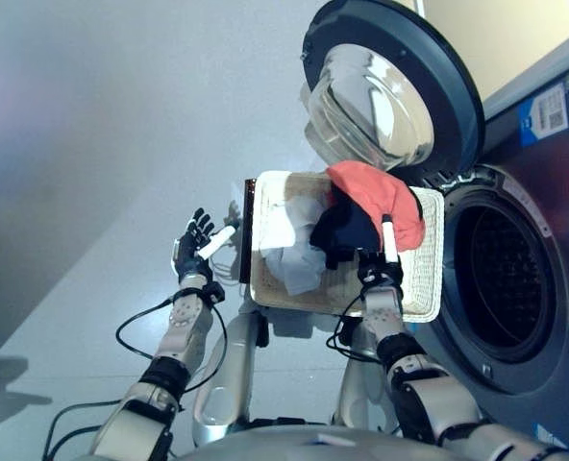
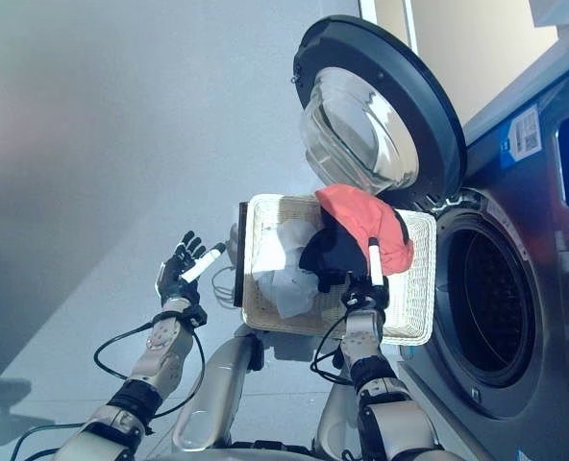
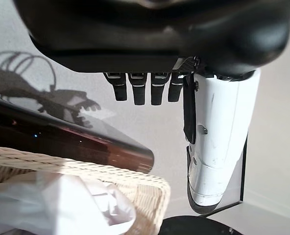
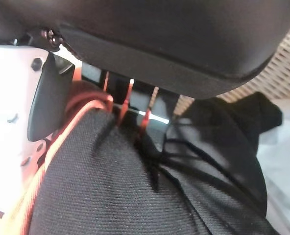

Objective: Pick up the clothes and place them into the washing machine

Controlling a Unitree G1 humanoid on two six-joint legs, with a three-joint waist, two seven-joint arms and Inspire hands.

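A wicker basket (image 1: pixel 427 288) stands in front of the open washing machine drum (image 1: pixel 501 279). In it lies a white garment (image 1: pixel 289 252); a black garment (image 1: pixel 344 229) and a red-orange garment (image 1: pixel 381 192) are held up over it. My right hand (image 1: pixel 377 269) is above the basket, white-covered thumb upright against the red cloth. Its fingers (image 4: pixel 130 100) dig into the black garment (image 4: pixel 150 186), which puckers around them. My left hand (image 1: pixel 193 245) hovers just left of the basket, fingers (image 3: pixel 135 88) straight and holding nothing. The basket corner (image 3: pixel 140 188) and white garment (image 3: pixel 61 205) show past it.
The round machine door (image 1: pixel 390 86) with its glass bowl hangs open above the basket. A dark panel (image 1: pixel 248 230) runs along the basket's left side. Grey floor (image 1: pixel 92 192) spreads to the left.
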